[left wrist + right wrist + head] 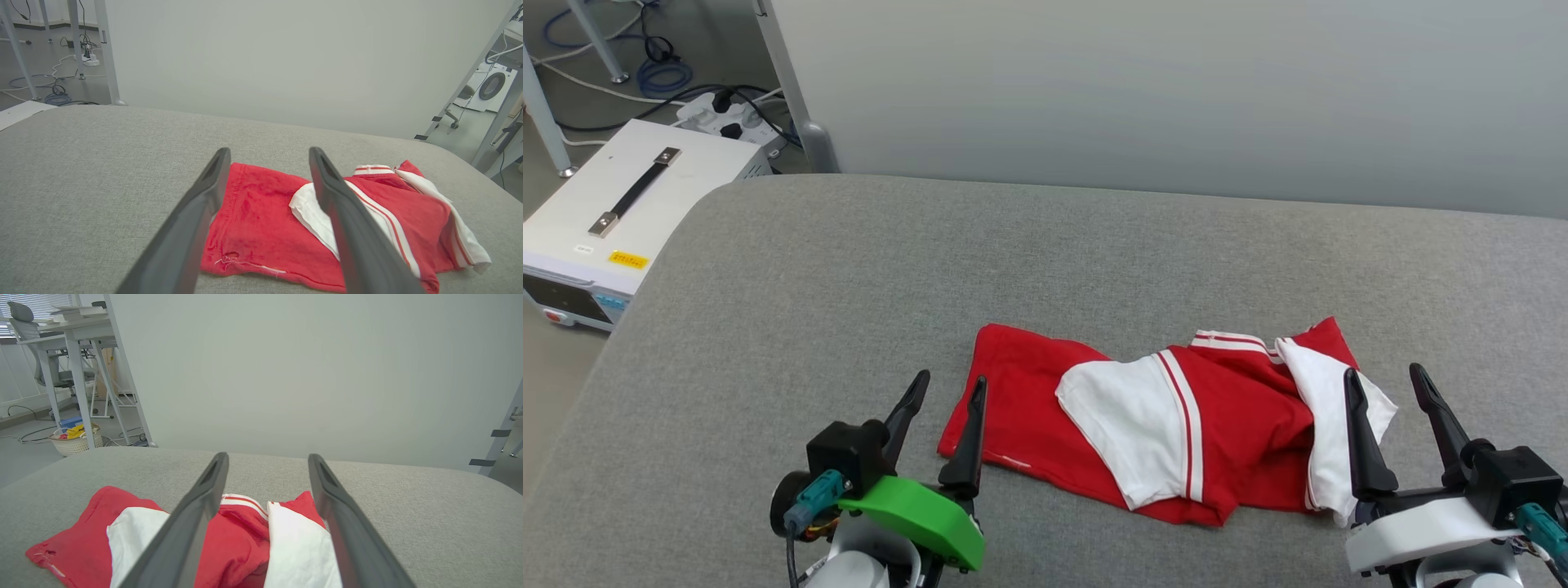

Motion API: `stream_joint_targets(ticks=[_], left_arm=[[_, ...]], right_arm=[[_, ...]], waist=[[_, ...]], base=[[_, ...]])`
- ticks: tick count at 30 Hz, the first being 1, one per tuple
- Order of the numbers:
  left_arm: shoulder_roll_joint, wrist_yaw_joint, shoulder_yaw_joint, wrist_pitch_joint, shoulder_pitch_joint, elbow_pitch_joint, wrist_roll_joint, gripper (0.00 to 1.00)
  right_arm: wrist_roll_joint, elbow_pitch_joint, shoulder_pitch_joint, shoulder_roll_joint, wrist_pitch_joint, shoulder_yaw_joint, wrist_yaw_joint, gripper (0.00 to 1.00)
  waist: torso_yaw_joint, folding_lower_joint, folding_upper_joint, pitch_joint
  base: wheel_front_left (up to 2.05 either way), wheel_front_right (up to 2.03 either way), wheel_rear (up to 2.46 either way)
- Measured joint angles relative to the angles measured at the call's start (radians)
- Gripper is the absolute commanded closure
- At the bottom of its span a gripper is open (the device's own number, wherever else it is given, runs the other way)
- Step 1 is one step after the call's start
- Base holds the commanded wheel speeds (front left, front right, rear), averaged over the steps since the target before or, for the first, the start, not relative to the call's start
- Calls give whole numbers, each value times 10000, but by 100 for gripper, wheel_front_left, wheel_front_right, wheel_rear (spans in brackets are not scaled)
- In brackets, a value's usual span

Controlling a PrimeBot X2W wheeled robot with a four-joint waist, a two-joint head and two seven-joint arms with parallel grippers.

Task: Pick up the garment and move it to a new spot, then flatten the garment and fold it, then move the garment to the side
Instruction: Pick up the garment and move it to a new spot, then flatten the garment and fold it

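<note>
The garment (1225, 425), a red jersey with white sleeves and striped trim, lies crumpled on the grey padded table (849, 286), near its front edge and right of centre. My left gripper (949, 384) hovers open at the garment's left hem, its right finger over the red cloth. Open too, my right gripper (1384, 376) sits at the garment's right end, left finger above the white sleeve. Between my left gripper's (269, 153) fingers the left wrist view shows the red hem of the garment (261, 228). Between my right gripper's fingers the right wrist view shows the garment's (241, 543) collar and white sleeve.
A white equipment box (613, 220) with a black handle stands on the floor past the table's left edge, with cables and a power strip (727, 118) behind it. A pale partition wall (1176, 90) rises behind the table. A basket (75, 441) sits on the floor far left.
</note>
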Motion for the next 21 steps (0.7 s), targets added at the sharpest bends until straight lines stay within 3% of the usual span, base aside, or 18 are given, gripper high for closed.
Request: stream_joint_targets(ticks=[6,18,21], left_arm=[[-408,-215,343,0,77,-119,428,0],[-627,-485,495,33,75,644,650,0],[-698,-464,527,602,2,936,483,0]], right_arm=[[0,0,32,0,0,27,0,0],[-98,-69,32,0,0,54,0,0],[-184,-107,21,-2,0,105,2,0]], waist=[[13,0,0,52],[51,0,0,328],[42,0,0,518]], base=[[0,0,0],[0,0,0],[0,0,0]])
